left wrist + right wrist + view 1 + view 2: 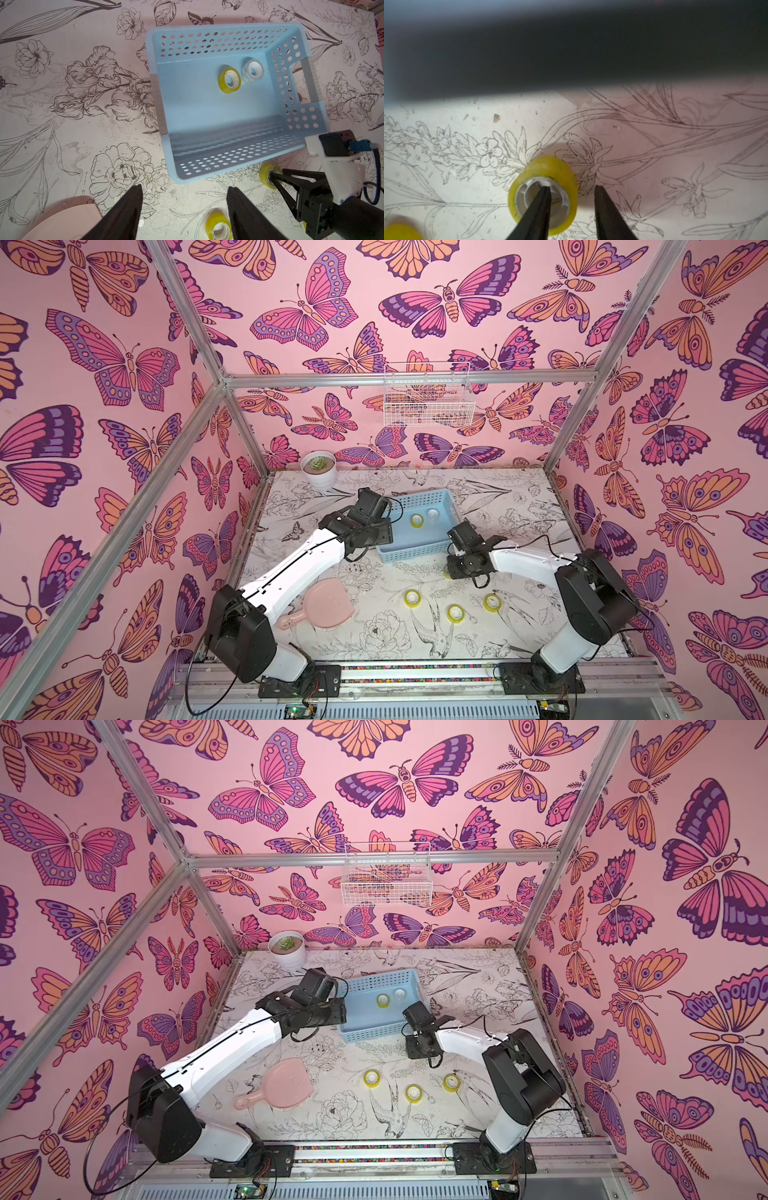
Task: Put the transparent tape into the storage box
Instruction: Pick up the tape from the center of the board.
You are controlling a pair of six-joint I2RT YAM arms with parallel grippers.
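Plainly, the right gripper (571,186) straddles the wall of a yellow tape roll (550,166) on the table (446,124). One finger sits down in the white core. The other stands just outside with a gap showing, so the jaws are apart and not pinching. In both top views its wrist covers that roll almost wholly. Beyond the fingertips a dark band (571,52), badly blurred, fills the wrist view; I cannot tell what it is. A blurred roll (400,231) is cut off at the frame's corner. The left gripper (184,187) is spread wide with nothing between its fingers, just short of the storage box (207,41). Inside, ahead of it, a second yellow roll (229,80) and the colourless roll (252,70) lie side by side. A pink dustpan (68,222) beside it is mostly out of frame.
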